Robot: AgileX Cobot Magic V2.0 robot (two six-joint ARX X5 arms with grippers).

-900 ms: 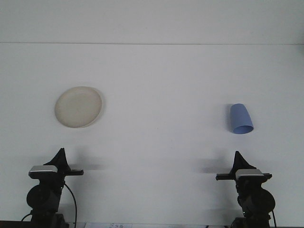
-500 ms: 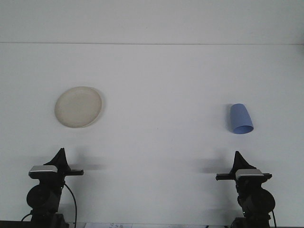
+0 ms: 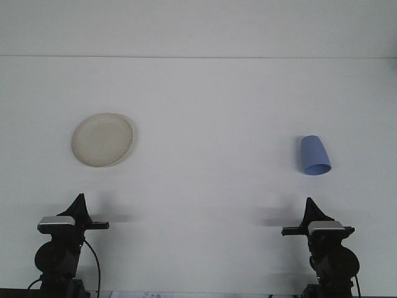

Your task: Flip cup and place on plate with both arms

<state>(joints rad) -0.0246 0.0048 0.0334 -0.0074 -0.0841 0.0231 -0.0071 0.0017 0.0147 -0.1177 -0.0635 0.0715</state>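
Cup (image 3: 315, 156) well right of plate (image 3: 102, 139)

Both arms cut off by the bottom edge; only upper parts show. Left gripper (image 3: 79, 202) is a dark pointed silhouette, fingers merged into one shape, so the gap can't be read. Same for the right gripper (image 3: 309, 205): single dark wedge, finger spacing unreadable. Cable (image 3: 93, 264) off the left arm runs out of frame at the bottom. Something pale and printed at the bottom edge (image 3: 149, 294), mostly cropped, too small to identify. Blue cup (image 3: 314, 155) lies with its wide end toward the camera; whether that end is open can't be told at this size. Table (image 3: 211, 112) continues past the left and right edges.
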